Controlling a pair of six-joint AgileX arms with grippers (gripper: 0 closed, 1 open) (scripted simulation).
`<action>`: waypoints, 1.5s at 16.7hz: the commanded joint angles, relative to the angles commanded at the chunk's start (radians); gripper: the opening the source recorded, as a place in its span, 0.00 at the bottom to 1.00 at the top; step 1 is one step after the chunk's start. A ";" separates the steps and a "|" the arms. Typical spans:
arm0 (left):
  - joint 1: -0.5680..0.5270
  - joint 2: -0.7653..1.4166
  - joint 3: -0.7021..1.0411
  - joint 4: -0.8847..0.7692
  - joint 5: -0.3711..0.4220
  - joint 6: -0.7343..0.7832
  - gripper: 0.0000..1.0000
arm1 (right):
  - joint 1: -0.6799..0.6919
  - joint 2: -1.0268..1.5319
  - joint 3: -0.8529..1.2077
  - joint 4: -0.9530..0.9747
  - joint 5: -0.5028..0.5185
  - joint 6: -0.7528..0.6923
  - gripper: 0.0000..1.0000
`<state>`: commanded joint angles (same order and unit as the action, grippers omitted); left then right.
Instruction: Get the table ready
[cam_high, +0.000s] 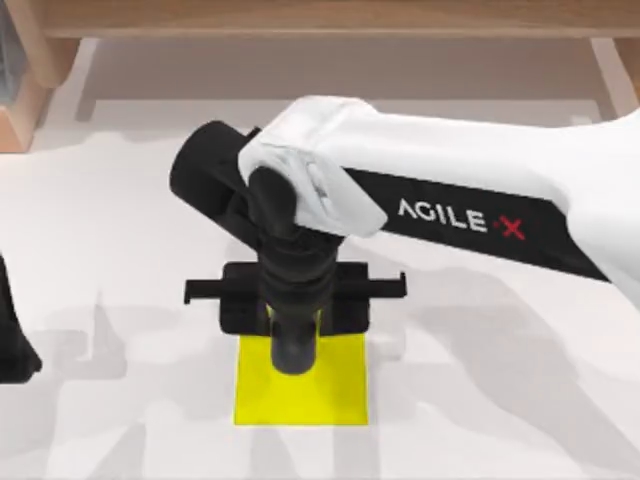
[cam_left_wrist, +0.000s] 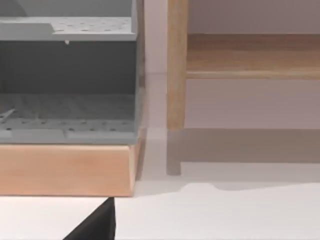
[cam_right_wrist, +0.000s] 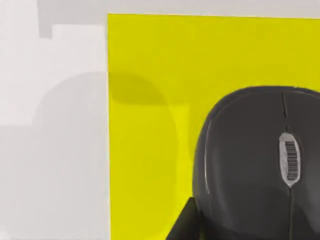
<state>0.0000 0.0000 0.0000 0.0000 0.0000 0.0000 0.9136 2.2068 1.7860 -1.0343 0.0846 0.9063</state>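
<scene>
A black computer mouse (cam_right_wrist: 250, 165) hangs just over a yellow square mat (cam_right_wrist: 150, 60) on the white table (cam_high: 480, 400). Its rounded shadow falls off to one side across the mat and the tabletop. My right gripper (cam_high: 293, 322) points straight down above the mat's (cam_high: 340, 395) far edge, shut on the mouse (cam_high: 293, 352). One dark finger (cam_right_wrist: 182, 222) presses against the mouse's side. My left gripper (cam_high: 12, 335) is parked at the table's left edge.
A light wooden shelf (cam_high: 330, 15) runs along the back, its post (cam_left_wrist: 176, 75) visible in the left wrist view. A grey perforated rack (cam_left_wrist: 65, 110) sits on a wooden block (cam_left_wrist: 65, 170) at the back left.
</scene>
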 joint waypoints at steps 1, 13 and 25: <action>0.000 0.000 0.000 0.000 0.000 0.000 1.00 | 0.000 -0.004 0.003 0.002 0.000 0.000 0.00; 0.000 0.000 0.000 0.000 0.000 0.000 1.00 | 0.001 -0.036 0.028 0.022 0.003 -0.002 0.00; 0.000 0.000 0.000 0.000 0.000 0.000 1.00 | 0.002 0.040 -0.039 0.024 0.000 -0.001 0.00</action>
<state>0.0000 0.0000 0.0000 0.0000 0.0000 0.0000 0.9155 2.2470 1.7473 -1.0106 0.0846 0.9049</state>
